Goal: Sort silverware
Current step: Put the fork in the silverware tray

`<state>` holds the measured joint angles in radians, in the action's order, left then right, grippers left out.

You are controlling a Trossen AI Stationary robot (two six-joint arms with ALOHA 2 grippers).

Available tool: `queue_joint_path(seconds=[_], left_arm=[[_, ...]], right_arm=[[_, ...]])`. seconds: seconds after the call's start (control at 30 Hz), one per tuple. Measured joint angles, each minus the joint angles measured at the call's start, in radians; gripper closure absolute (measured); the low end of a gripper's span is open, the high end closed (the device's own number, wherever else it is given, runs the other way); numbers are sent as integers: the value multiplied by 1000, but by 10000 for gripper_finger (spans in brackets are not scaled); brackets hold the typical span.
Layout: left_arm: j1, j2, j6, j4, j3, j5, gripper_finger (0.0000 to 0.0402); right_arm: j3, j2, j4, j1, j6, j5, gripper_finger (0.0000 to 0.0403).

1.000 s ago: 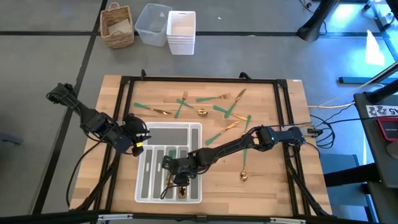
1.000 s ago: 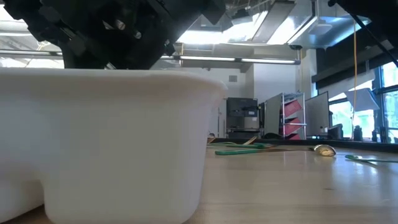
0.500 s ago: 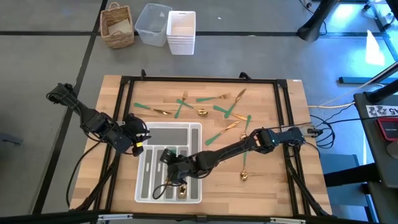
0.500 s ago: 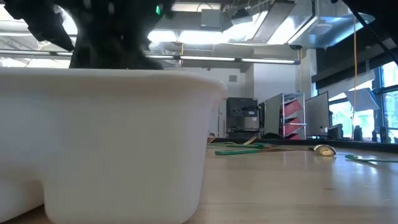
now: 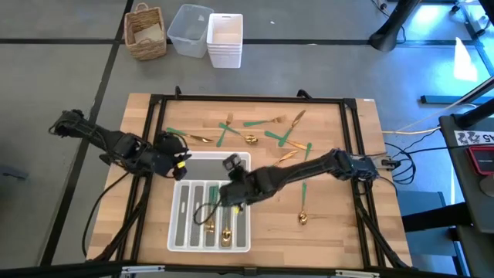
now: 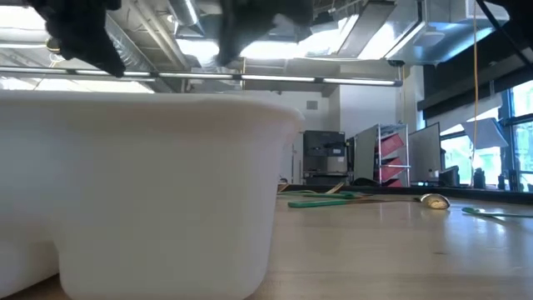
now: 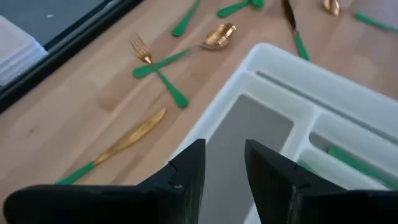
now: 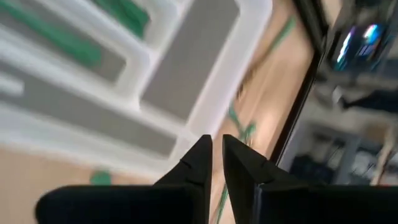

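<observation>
High view: white tray (image 5: 179, 232) on table (image 5: 340, 224); left gripper (image 5: 179, 154) at tray's far-left corner, right gripper (image 5: 229, 194) over tray. Silverware (image 5: 255, 131) scattered beyond tray, some in slots, one spoon (image 5: 304, 215) near right.
Low view: tray wall (image 6: 141, 192) fills left half of frame.
Left wrist: fingers (image 7: 186, 174) parted, empty.
Right wrist: fingers (image 8: 199, 163) narrow, nothing between.

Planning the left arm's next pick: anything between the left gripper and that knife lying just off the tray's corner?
Nothing visible. The left gripper, empty with a narrow gap between its fingers, hangs over the tray's corner; the knife lies on bare wood beyond the rim. Nearest other pieces, a crossed fork and spoon, lie farther off.
</observation>
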<state>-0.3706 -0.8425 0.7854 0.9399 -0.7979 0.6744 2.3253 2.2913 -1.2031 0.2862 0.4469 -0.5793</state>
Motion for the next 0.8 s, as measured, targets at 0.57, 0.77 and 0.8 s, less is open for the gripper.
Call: queue_joint_path(seconds=[0.57, 0.77, 0.8], left_arm=[[533, -260, -374, -442, 0, -411, 295], [738, -429, -396, -601, 0, -600, 295], [767, -454, -395, -623, 0, -634, 295]], right_arm=[[-1, -223, -367, -256, -225, 188, 363], [-1, -301, -368, -340, -345, 323, 363], [-1, -315, -368, -353, -380, 344, 363]])
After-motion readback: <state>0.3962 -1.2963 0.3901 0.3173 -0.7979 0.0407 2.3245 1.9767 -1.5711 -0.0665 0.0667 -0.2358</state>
